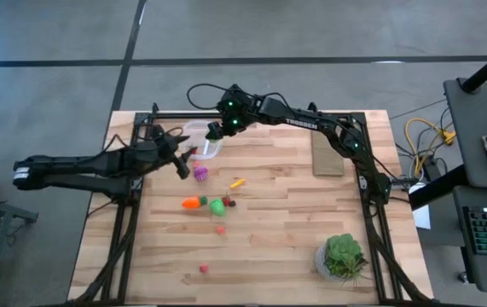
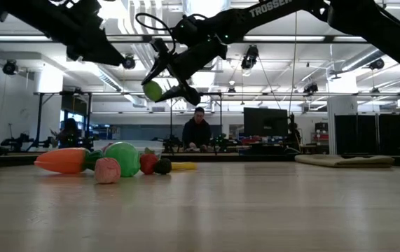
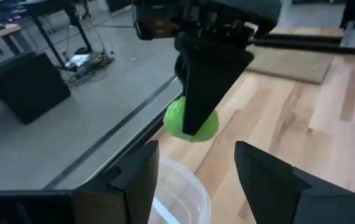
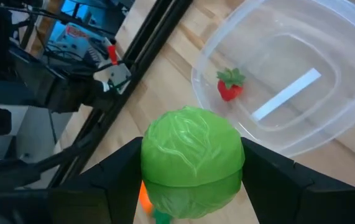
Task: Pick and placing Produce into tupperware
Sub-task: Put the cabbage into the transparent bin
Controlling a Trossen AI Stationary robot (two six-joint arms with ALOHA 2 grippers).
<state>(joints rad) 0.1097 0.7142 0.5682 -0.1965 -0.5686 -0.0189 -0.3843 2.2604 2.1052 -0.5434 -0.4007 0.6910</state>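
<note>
I have the right pincer clenched on a green ball, held above the tub at the surface's 11 o'clock for a drop beside 1 strawberry. My left pincer hangs released nearby, out of the way.

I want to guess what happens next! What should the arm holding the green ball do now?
Probably open up and drop it. The right gripper holds the green cabbage ball just above the clear container, where a strawberry already sits.
</note>
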